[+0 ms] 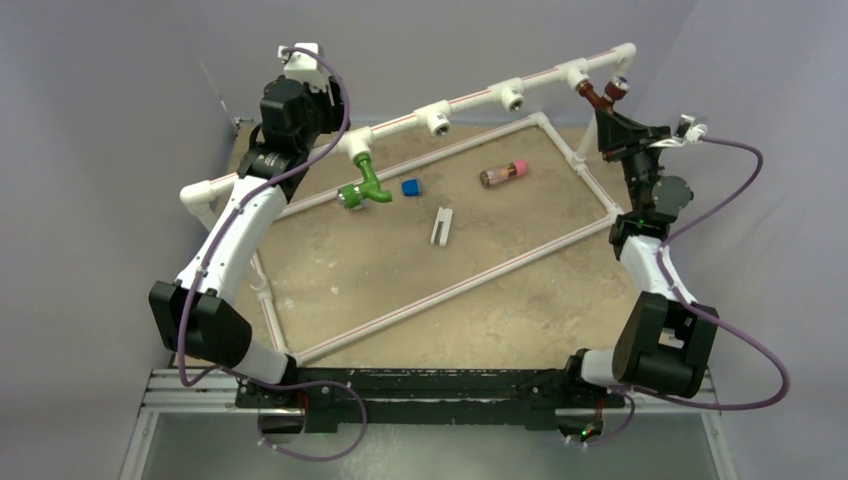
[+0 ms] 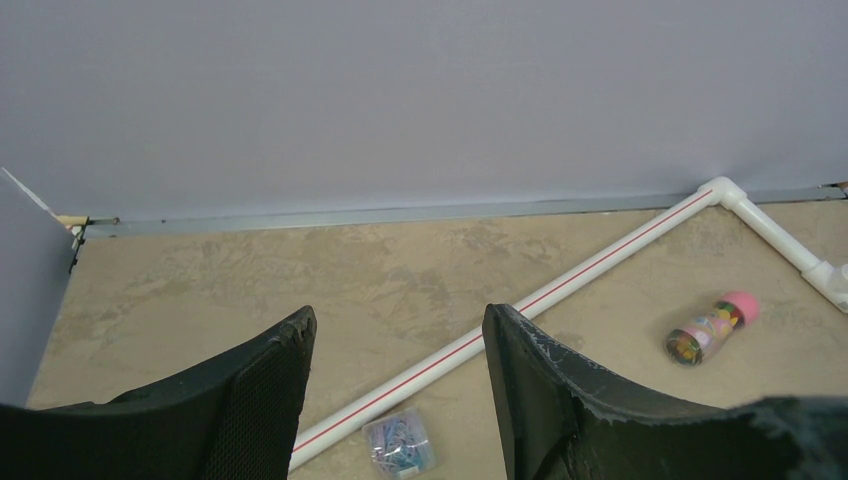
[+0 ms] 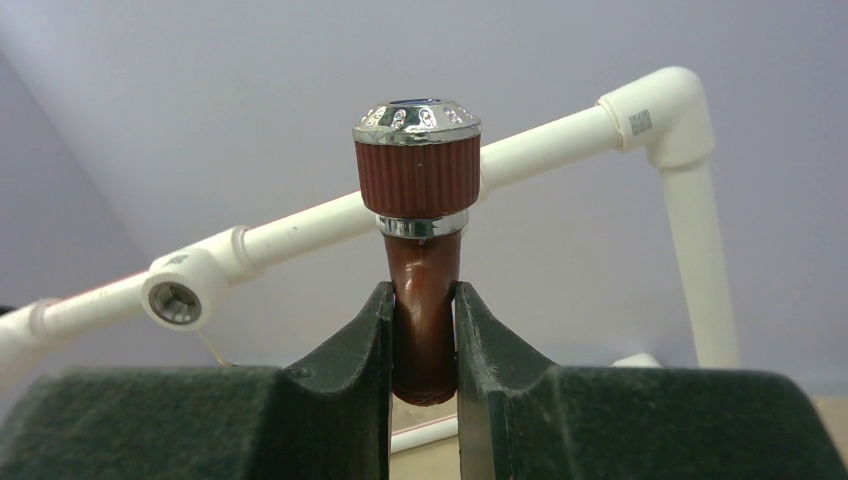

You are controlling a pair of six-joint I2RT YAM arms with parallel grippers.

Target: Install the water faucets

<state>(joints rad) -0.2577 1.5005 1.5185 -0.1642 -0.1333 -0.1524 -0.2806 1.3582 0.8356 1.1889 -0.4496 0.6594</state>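
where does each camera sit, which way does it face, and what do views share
top external: above and behind the arm bases, looking down over the table to the back wall; left arm and right arm show.
left wrist: on the left arm, facing along the table to the back wall; the open left pincer shows.
right wrist: on the right arm, facing the raised white pipe; the right pincer shows, shut on the brown faucet.
shared: the pink-capped bottle in top and left wrist; the brown faucet in top and right wrist.

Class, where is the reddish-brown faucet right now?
Top view, far right: the reddish-brown faucet is clamped in the right claw, beside the corner elbow of the raised white pipe.
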